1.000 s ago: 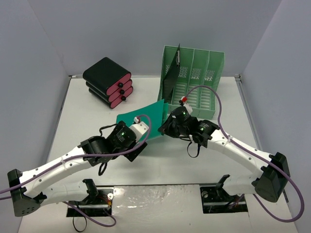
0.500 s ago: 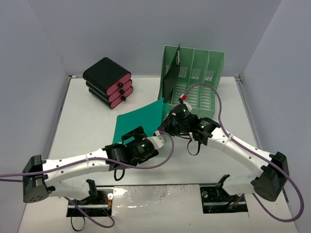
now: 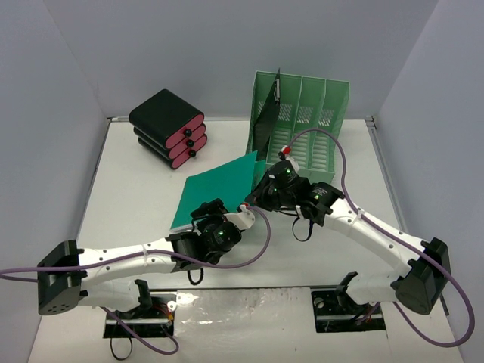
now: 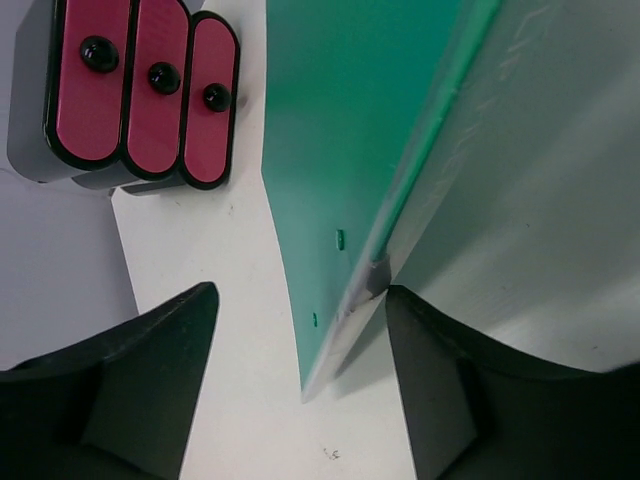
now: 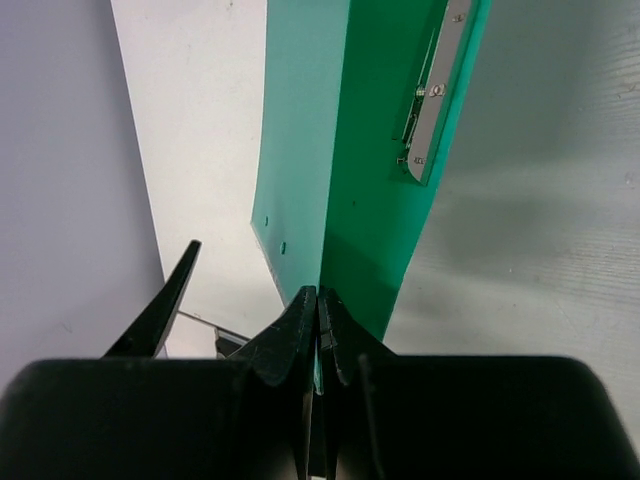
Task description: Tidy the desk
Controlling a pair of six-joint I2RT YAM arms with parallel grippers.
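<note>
Two grippers attend one green folder at the middle of the desk. We pinch its edge with the right gripper, jaws clamped flat on the sheet, probably to tilt it up for the file rack. Our left gripper stands wide open, and the folder's lower corner lies between its fingers, apparently touching neither.

Closed right claw pinches green folder edge (metal clip upper right); desk beneath.
</note>
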